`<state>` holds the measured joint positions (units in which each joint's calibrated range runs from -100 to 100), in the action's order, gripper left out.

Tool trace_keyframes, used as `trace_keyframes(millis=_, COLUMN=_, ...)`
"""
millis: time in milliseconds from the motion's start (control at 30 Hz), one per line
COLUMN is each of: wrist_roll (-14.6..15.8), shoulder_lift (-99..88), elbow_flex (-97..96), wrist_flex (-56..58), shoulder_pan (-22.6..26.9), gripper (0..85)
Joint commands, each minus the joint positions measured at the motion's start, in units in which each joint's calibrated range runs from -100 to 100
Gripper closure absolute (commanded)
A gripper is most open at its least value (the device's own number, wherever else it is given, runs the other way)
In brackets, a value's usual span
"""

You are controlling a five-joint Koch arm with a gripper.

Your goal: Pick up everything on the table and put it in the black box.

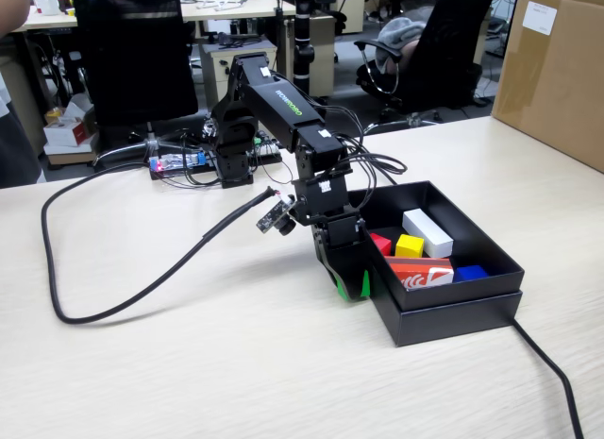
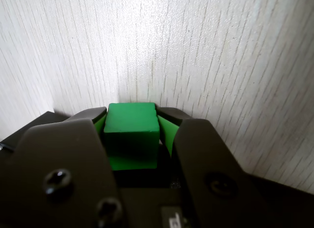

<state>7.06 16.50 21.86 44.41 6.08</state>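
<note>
The pincer [image 1: 351, 286], cube [image 2: 131, 135] between its jaws, stands just left of the box [image 1: 453, 312].

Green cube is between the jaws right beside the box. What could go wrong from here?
1. The gripper sits low on the table, close to the black box; swinging across without lifting could hit its near wall.
2. In the wrist view the green cube looks held between the jaws; whether the hold is firm cannot be told, so it may slip.
3. The box already holds a red cube, yellow cube, white block and carton; the drop may land on them.
</note>
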Motion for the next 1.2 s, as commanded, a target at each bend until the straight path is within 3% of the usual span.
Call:
trace_keyframes(millis=0, wrist_roll=0.05, shoulder_lift=-5.32, elbow_flex=1.08, wrist_flex=2.20, shoulder_pan=-0.05, gripper=84.5)
trace_keyframes(millis=367, wrist_roll=0.93, shoulder_lift=-35.38, elbow_flex=1.89, wrist_flex=10.41, shoulder_pan=0.88, gripper=84.5)
trace_keyframes(millis=433, wrist_roll=1.90, shoulder_lift=-44.22, elbow_flex=6.61, wrist_flex=12.92, shoulder_pan=5.03, gripper=84.5)
trace_keyframes(millis=600, wrist_roll=2.93, shoulder_lift=-38.36, elbow_flex=6.70, wrist_flex=12.92, shoulder_pan=11.72, gripper=84.3)
trace_keyframes(millis=800, wrist_roll=-1.12, shoulder_lift=-28.38, elbow_flex=3.80, wrist_flex=12.66, shoulder_pan=13.87, gripper=83.3)
trace_keyframes(millis=867, wrist_roll=-4.74, shoulder_lift=-24.48, elbow_flex=2.44, wrist_flex=11.53, shoulder_pan=13.92, gripper=78.7)
trace_keyframes(millis=1167, wrist_roll=-6.84, shoulder_lift=-21.84, elbow_flex=-5.36, wrist_flex=4.36, shoulder_pan=12.84, gripper=78.9)
